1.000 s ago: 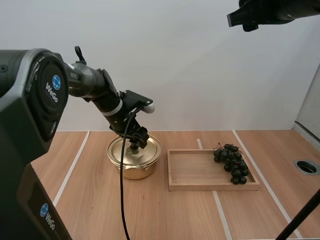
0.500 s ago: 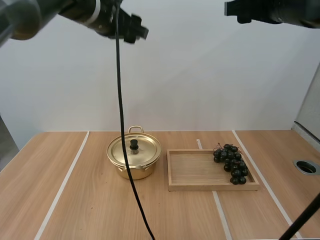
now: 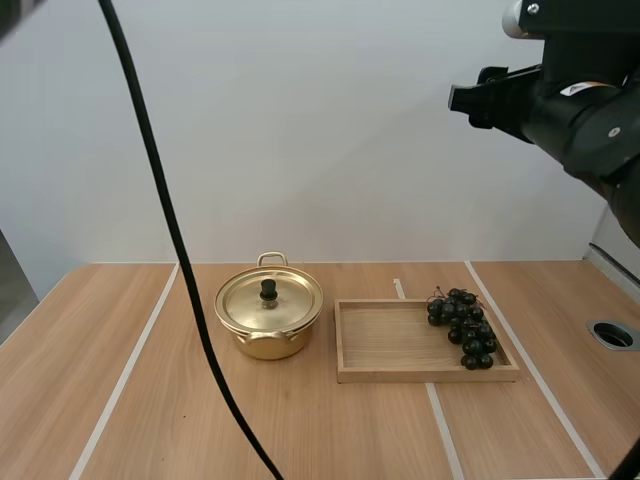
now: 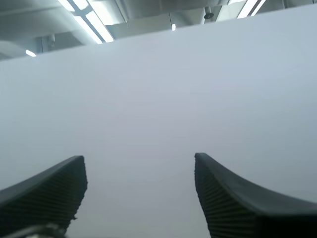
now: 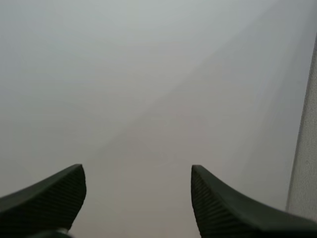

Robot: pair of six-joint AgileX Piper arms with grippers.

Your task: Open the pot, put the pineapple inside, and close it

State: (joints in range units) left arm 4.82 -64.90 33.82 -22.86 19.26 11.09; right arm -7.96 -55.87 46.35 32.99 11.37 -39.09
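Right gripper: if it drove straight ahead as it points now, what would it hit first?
Nothing near: the open right gripper faces only the plain white wall; how far off that is stays unclear.

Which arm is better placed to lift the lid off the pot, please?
Probably left: the pot stands left of the tray, while the open right gripper hangs high above the tray's side.

**Room over pot; tray's right end taken**

Pot (image 3: 268, 338) w/ lid (image 3: 270, 300) on stands alone on table (image 3: 150, 400): free room above, in front & to its left. Narrow gap btwn pot & tray (image 3: 390, 345). Tray's left part bare; grapes (image 3: 463, 325) fill its right end. Right arm (image 3: 580, 120) hangs high, well apart from all.
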